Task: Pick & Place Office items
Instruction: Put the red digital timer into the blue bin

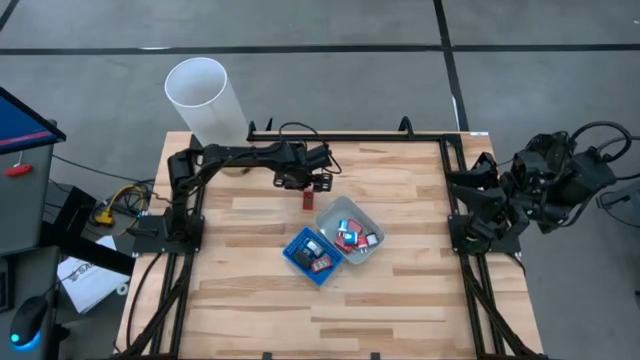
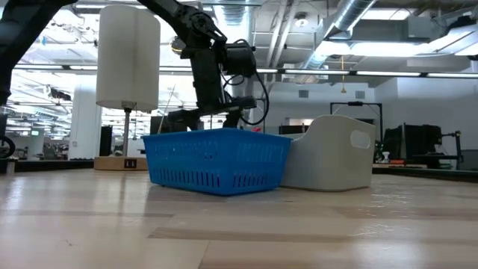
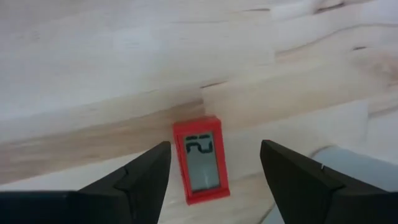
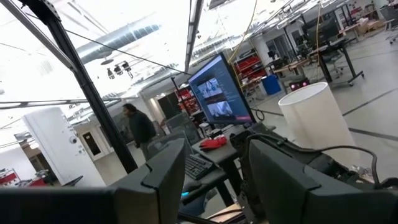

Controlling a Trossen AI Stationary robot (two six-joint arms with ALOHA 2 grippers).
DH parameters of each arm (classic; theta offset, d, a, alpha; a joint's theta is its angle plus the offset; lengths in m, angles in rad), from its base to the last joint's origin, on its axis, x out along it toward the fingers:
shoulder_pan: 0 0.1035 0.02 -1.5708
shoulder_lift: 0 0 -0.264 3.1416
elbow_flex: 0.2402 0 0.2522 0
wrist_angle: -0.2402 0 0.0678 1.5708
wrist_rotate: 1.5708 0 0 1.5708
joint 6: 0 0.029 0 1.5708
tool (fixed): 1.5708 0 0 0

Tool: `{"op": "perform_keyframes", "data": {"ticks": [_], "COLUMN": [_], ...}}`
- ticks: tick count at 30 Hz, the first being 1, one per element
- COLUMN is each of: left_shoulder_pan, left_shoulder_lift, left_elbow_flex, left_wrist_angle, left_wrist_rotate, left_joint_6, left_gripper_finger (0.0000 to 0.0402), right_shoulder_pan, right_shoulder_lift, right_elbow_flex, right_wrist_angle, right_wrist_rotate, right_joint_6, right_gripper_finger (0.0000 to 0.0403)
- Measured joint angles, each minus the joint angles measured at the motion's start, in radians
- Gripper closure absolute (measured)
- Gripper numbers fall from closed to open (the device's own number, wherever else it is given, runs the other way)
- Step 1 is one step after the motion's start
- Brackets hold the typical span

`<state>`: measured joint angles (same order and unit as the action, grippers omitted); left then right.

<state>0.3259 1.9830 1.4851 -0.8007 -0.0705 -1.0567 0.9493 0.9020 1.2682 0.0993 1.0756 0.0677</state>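
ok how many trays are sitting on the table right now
2. The blue tray sits near the table's middle, toward the left arm's side. The clear-grey tray touches it on the right arm's side. None seems hidden.

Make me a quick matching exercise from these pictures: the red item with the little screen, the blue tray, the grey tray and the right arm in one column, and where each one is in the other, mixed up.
Things:
1. red item
2. blue tray
3. grey tray
4. right gripper

Places:
A. folded back off the table's right edge, aimed at the room
B. on the bare wood, below the open fingers of the left gripper
C. mid-table, touching the grey tray's side that faces the left arm
D. mid-table, on the blue tray's side that faces the right arm

Pairs: 1-B, 2-C, 3-D, 4-A
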Motion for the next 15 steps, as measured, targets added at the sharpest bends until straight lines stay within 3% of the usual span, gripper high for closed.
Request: {"op": "perform_keyframes", "data": {"ticks": [15], "left_shoulder_pan": [-0.027], "left_shoulder_lift": [0.116], "left_elbow_flex": [-0.01], "left_wrist_angle": [0.011], "left_wrist_rotate": [0.064], "left_joint_6": [0.003], "left_gripper_finger": [0.0142], "right_shoulder_pan": [0.014], "right_shoulder_lift": [-0.02], "right_elbow_flex": [0.0], "right_wrist_angle": [0.015], "right_wrist_rotate": [0.0], "right_joint_6": [-0.027], "right_gripper_finger": [0.0232]}}
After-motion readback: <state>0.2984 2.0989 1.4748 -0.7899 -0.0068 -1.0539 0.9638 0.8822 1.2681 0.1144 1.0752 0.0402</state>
